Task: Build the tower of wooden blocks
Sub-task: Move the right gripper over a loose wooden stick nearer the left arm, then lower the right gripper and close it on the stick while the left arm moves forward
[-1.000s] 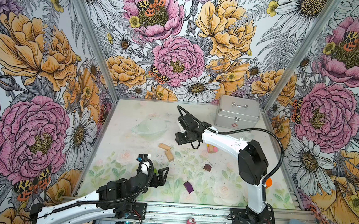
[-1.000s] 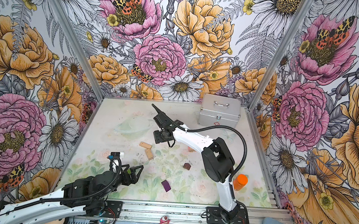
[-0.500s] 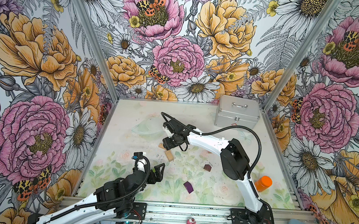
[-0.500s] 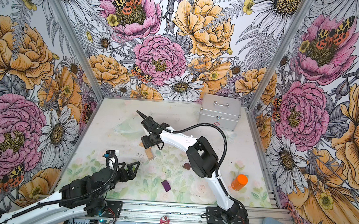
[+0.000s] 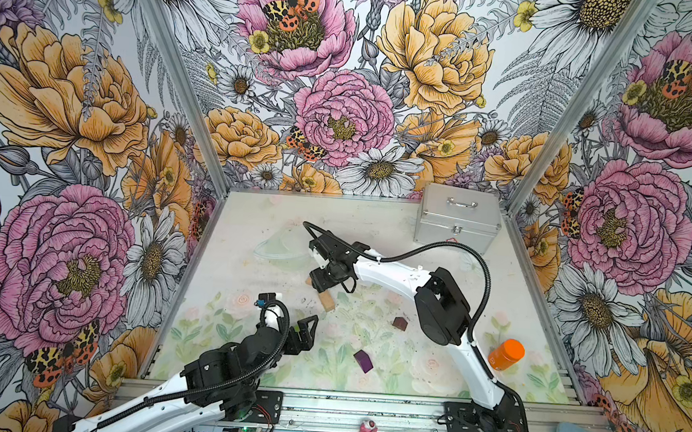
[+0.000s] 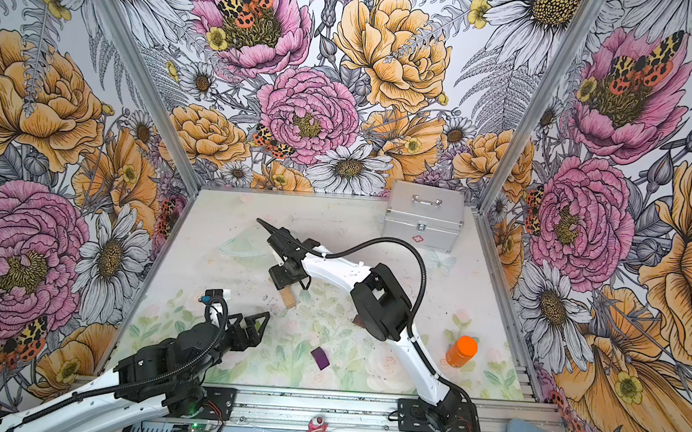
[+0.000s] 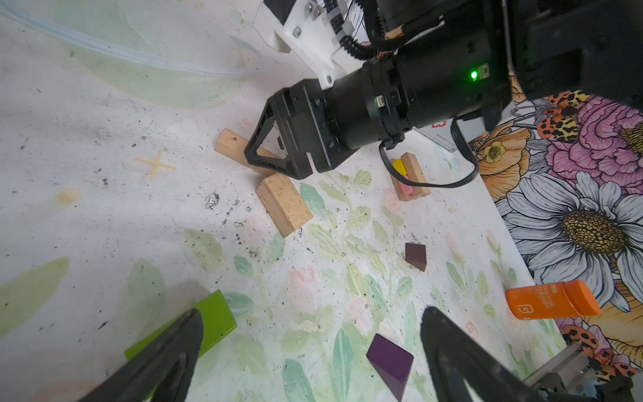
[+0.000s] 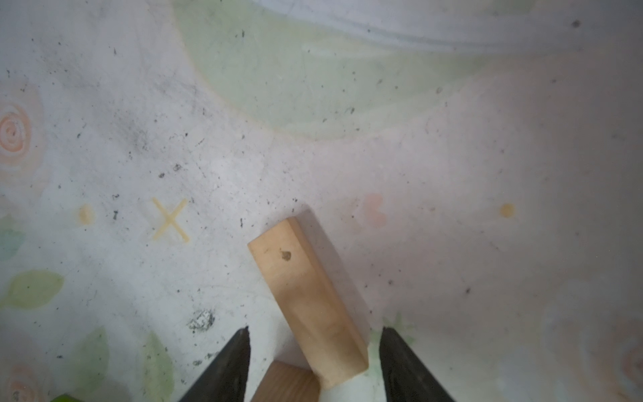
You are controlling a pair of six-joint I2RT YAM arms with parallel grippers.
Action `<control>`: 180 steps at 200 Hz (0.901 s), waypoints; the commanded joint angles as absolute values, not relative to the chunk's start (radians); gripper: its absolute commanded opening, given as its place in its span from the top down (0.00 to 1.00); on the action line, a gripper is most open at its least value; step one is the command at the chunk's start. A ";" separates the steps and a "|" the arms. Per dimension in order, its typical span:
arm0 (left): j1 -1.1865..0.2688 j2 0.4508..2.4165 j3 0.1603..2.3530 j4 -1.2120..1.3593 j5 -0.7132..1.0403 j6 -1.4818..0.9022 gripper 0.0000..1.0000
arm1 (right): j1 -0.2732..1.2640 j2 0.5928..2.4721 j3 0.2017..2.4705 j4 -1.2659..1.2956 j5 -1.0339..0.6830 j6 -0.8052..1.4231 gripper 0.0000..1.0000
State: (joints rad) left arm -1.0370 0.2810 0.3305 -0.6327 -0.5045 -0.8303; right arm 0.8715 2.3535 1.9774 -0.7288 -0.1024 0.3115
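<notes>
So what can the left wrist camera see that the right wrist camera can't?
Only the left wrist view: the purple block, brown block, a cluster of yellow, pink and tan blocks, the bottle, and the right gripper from outside.
Only the right wrist view: that gripper's fingers open, with a gap on either side of the tan block.
Both: that knotted tan block, the second tan block at its end, the yellow cross, and the green block (just a corner in the right view).

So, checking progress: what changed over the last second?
The right gripper swung left and nearer, its open jaws now straddling a tan block. Nothing was gripped or released. The left gripper, purple block and dark-brown block hardly moved.
</notes>
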 commanded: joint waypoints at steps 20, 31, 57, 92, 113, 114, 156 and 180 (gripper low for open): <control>-1.028 0.271 0.328 -0.646 -0.485 -0.808 0.01 | 0.877 2.398 2.022 -0.742 -0.061 0.285 0.39; -1.025 0.272 0.330 -0.646 -0.483 -0.805 0.01 | 0.878 2.403 2.026 -0.742 -0.058 0.284 0.39; -1.022 0.274 0.336 -0.647 -0.476 -0.802 0.01 | 0.878 2.416 2.040 -0.745 -0.067 0.285 0.39; -1.022 0.273 0.335 -0.647 -0.477 -0.802 0.01 | 0.878 2.425 2.050 -0.750 -0.070 0.286 0.39; -1.021 0.273 0.337 -0.647 -0.474 -0.801 0.01 | 0.878 2.425 2.051 -0.750 -0.070 0.286 0.39; -1.020 0.273 0.336 -0.647 -0.475 -0.801 0.01 | 0.878 2.425 2.051 -0.750 -0.070 0.285 0.39; -1.020 0.272 0.334 -0.646 -0.474 -0.805 0.01 | 0.877 2.430 2.057 -0.750 -0.073 0.286 0.39; -1.020 0.272 0.333 -0.647 -0.474 -0.807 0.01 | 0.877 2.429 2.057 -0.750 -0.072 0.285 0.39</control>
State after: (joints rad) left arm -1.0290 0.2810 0.3305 -0.6327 -0.4965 -0.8272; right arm 0.8722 2.4054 2.0254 -0.7483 -0.0795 0.2939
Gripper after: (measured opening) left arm 0.987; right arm 0.612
